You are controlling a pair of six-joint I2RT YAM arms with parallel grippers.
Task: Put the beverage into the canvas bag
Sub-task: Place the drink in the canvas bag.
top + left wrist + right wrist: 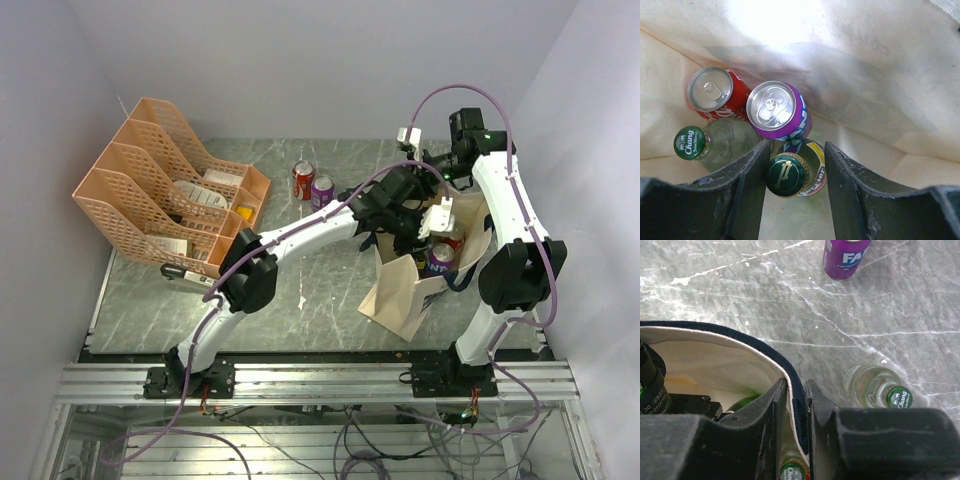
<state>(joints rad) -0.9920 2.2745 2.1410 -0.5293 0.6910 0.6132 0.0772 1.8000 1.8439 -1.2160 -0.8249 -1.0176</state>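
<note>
Cream canvas bag: matt woven cloth; navy hem also cloth.
Red cylindrical can and purple cylindrical can: glossy printed metal, bright bare lids.
Clear glass bottle: glossy, with green painted metal cap.
Grey veined bench top: smooth, faint sheen.
Orange latticed file trays, far-left corner: matt plastic.

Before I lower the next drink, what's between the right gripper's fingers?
The navy-trimmed rim of the canvas bag, pinched in the right gripper; the right wrist view shows it.
</note>
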